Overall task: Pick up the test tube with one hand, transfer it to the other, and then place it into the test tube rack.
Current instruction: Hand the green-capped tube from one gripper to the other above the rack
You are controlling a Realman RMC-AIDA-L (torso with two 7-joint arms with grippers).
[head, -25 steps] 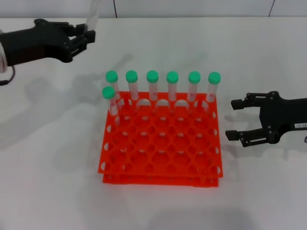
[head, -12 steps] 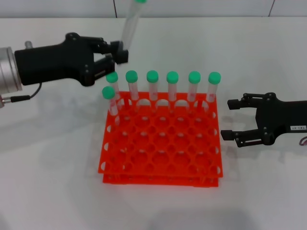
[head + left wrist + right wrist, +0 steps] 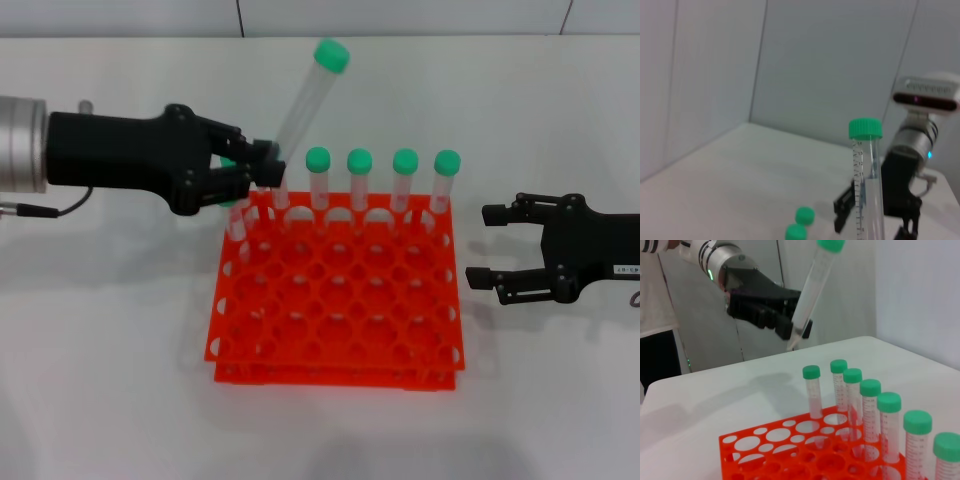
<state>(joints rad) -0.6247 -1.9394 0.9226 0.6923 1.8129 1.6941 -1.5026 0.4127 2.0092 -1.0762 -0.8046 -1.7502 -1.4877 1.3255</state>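
My left gripper (image 3: 265, 162), black with no label, is shut on the lower end of the test tube (image 3: 308, 100). It holds the tube above the back left corner of the orange-red rack (image 3: 340, 300). The tube leans up and to the right, green cap on top. It also shows in the left wrist view (image 3: 867, 170) and the right wrist view (image 3: 812, 285), where the left gripper (image 3: 790, 322) grips it above the rack (image 3: 770, 450). My right gripper (image 3: 482, 246), with a white label, is open and empty just right of the rack.
Several green-capped tubes (image 3: 360, 180) stand upright in the rack's back row, with one more in the second row at the left, partly hidden by my left gripper. They also show in the right wrist view (image 3: 860, 390). The white table (image 3: 120, 380) surrounds the rack.
My left gripper has moved right and nearer, from the far left to the rack's back left corner, carrying the tube, which now leans more to the right. The right gripper has barely moved.
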